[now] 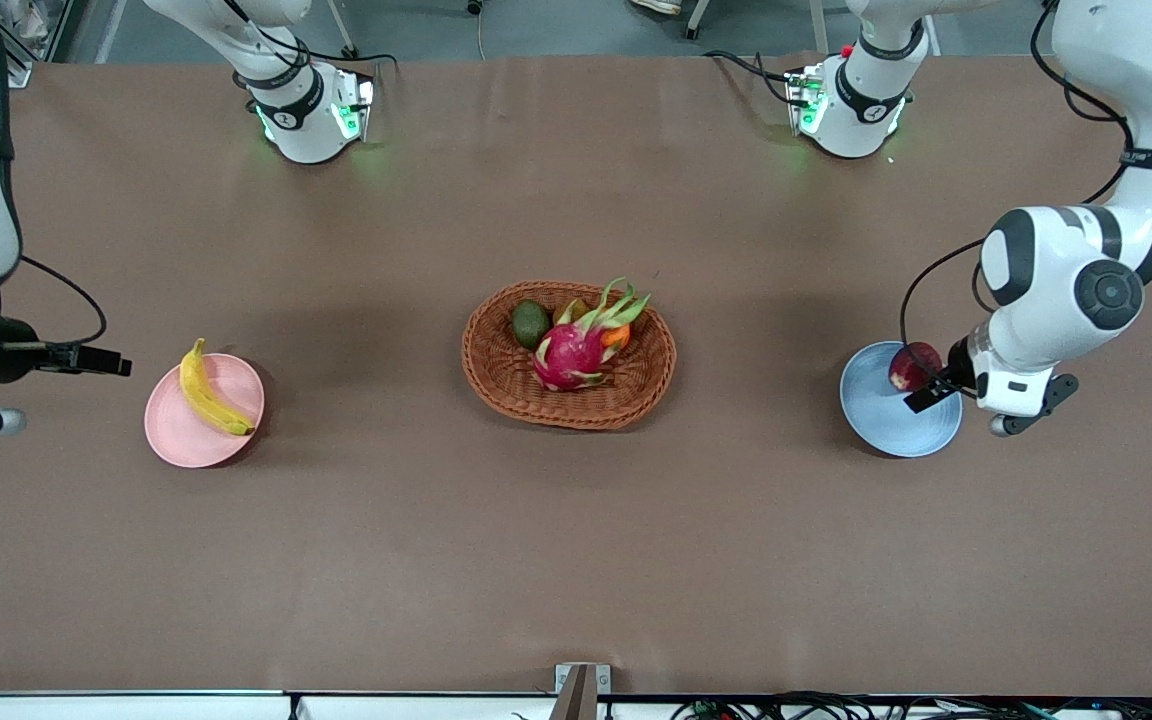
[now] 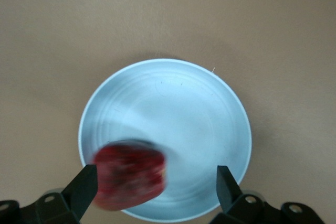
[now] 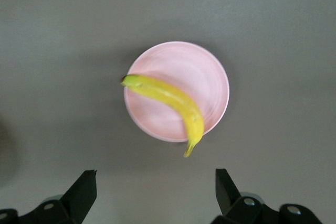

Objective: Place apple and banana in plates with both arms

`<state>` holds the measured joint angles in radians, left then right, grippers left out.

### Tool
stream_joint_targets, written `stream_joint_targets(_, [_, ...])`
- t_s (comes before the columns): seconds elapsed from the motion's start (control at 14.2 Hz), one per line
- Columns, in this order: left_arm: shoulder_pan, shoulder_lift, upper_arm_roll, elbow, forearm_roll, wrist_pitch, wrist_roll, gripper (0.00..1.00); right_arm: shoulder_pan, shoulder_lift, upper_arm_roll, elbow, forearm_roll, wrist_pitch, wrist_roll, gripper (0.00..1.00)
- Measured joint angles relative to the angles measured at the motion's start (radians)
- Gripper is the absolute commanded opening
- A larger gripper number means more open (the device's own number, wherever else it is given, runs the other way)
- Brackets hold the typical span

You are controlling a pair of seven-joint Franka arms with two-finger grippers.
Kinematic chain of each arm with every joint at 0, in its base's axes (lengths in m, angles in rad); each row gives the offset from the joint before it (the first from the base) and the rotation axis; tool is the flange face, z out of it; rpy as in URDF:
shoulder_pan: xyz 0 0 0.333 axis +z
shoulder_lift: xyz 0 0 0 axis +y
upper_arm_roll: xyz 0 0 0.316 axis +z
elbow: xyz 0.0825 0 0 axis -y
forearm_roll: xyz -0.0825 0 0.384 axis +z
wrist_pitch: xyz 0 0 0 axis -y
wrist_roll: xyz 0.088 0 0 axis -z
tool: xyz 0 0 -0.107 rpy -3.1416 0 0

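Taking the oval brown wicker basket (image 1: 569,354) at mid-table as the landmark and working from the camera outward: toward the right arm's end from the basket, and slightly nearer the camera, sits the shallow round pale pink plate (image 1: 198,425) with the long curved yellow banana (image 1: 209,391) lying across it, both tips overhanging the rim. The right gripper (image 3: 156,191) hangs above the table just beside that plate, jaws wide and empty. Toward the left arm's end from the basket, the shallow round light blue plate (image 1: 894,421) carries the small dark red lumpy apple (image 1: 914,365) near its rim, blurred in the wrist view, so it may be rolling. The left gripper (image 2: 156,184) is over that plate, jaws spread wide, the apple loose beside one finger (image 2: 81,188). The banana looks soft and easily bruised, best pinched at mid-length; the apple looks firm, light and smooth, best gripped across its widest part. Both placements look done.
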<state>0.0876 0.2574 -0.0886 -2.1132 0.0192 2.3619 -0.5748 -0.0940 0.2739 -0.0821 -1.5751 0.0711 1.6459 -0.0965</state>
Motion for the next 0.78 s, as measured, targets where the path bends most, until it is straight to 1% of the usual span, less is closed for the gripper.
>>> stream_joint_targets(0.14, [0.002, -0.054, 0.0, 0.008, 0.0, -0.073, 0.023, 1.0, 0.031, -0.012, 0.0, 0.104, -0.017, -0.122, 0.032, 1.0])
stream_joint_targets(0.35, [0.002, -0.142, -0.003, 0.037, 0.0, -0.192, 0.052, 1.0, 0.042, -0.012, -0.001, 0.211, -0.043, -0.203, 0.041, 1.0])
stream_joint_targets(0.56, [0.003, -0.23, -0.002, 0.08, 0.0, -0.278, 0.185, 1.0, 0.041, -0.009, -0.004, 0.262, -0.045, -0.211, 0.041, 1.0])
stream_joint_targets(0.78, [0.006, -0.29, 0.001, 0.134, 0.0, -0.37, 0.335, 1.0, 0.042, -0.004, -0.002, 0.273, -0.033, -0.276, 0.041, 1.0])
